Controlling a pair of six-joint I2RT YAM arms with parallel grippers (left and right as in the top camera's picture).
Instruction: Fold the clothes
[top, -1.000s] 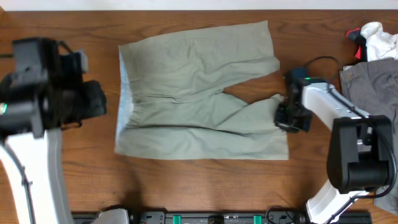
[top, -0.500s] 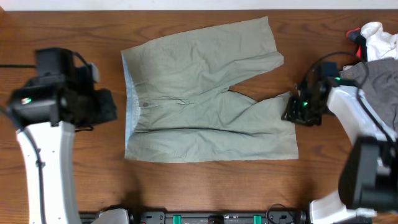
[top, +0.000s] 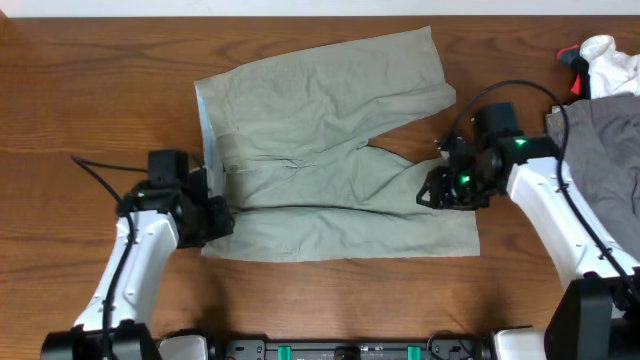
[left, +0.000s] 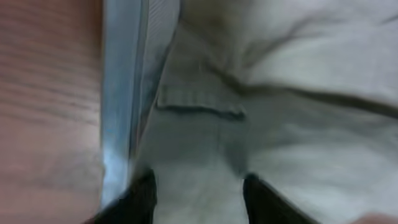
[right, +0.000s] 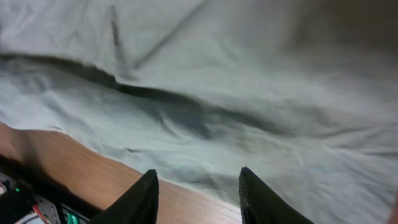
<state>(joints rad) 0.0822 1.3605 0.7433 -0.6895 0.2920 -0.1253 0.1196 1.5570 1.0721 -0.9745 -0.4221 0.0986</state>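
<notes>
A: Where are the pale khaki-green cotton shorts (top: 320, 150)?
B: Flat on the brown wooden table (top: 100, 80), long axis nine-to-three, waistband (top: 206, 140) at nine.
A: Grippers?
B: Left gripper (left: 199, 180) spread over the waistband, right gripper (right: 198, 177) spread over the six-o'clock leg (top: 400, 225).

Even bright overhead light, soft shadows, both wrist views blurred

left tool (left: 199, 196) and right tool (right: 198, 193) both parted, low.

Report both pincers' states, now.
Left pincer: open, over the waistband of the pale khaki-green cotton shorts, holding nothing.
Right pincer: open, over one leg, holding nothing.
</notes>
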